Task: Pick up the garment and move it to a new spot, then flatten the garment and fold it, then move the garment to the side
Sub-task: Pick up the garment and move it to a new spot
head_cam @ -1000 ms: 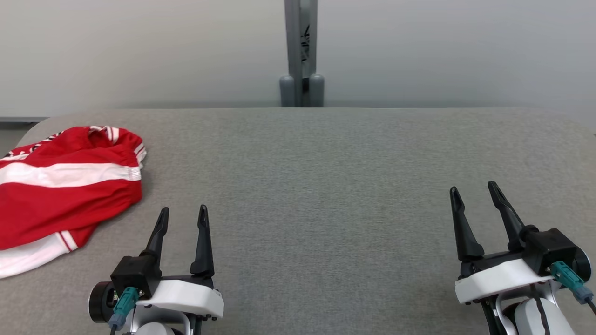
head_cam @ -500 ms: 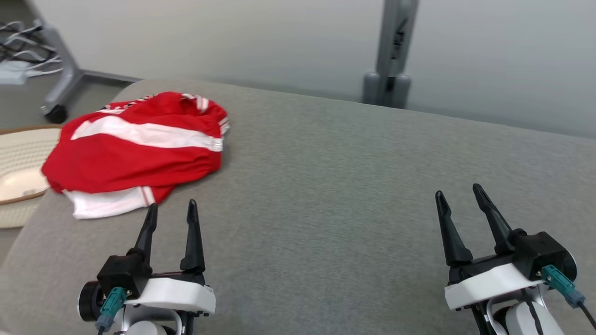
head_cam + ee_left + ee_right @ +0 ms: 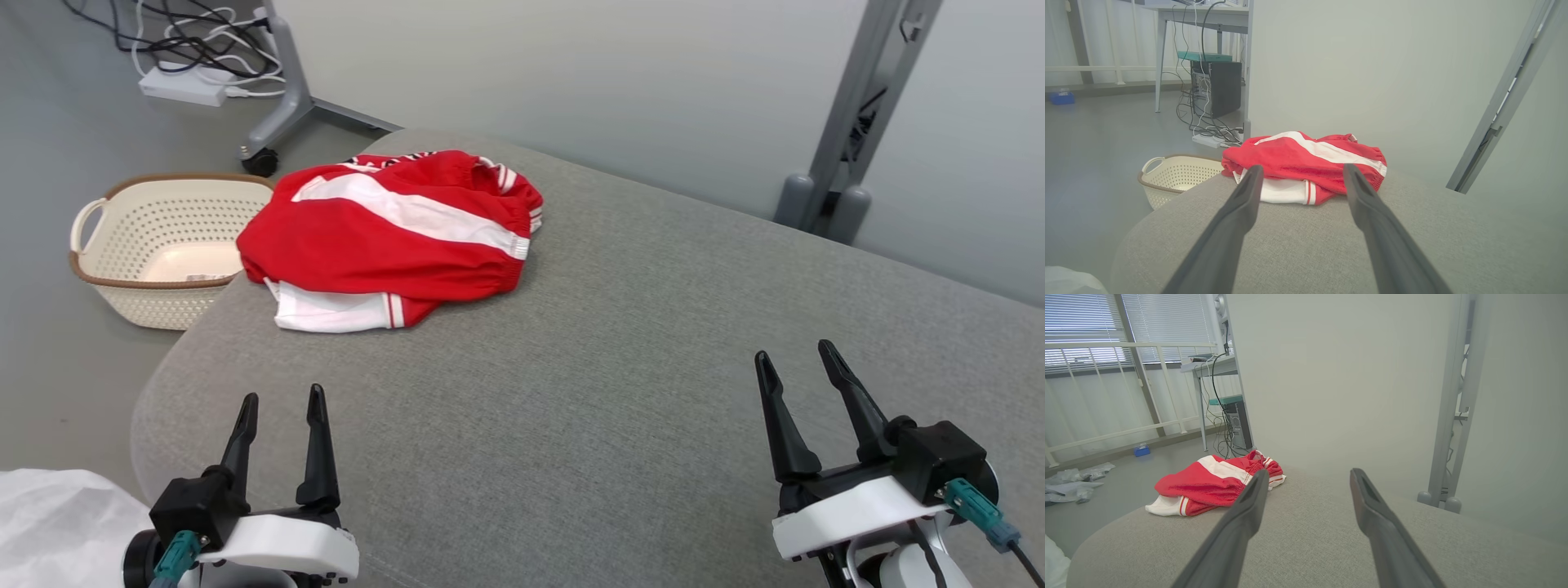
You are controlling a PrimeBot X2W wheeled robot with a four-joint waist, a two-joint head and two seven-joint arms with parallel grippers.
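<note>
A crumpled red garment (image 3: 384,233) with white stripes lies at the far left corner of the grey padded table (image 3: 620,343). It also shows straight ahead in the left wrist view (image 3: 1298,157) and to the left in the right wrist view (image 3: 1208,482). My left gripper (image 3: 282,400) hovers open near the table's front left edge, well short of the garment, nothing between its fingers. My right gripper (image 3: 796,355) stands open at the front right, far from the garment and empty.
A cream perforated basket (image 3: 155,245) sits on the floor just left of the table. Cables and a power strip (image 3: 184,82) lie beyond it by a wheeled stand leg. A grey post (image 3: 849,139) rises behind the table. White plastic (image 3: 49,523) shows at the lower left.
The whole head view has swung left, so the camera turned: the garment now sits nearer the middle and the basket has come into view. Both grippers stay open and empty.
</note>
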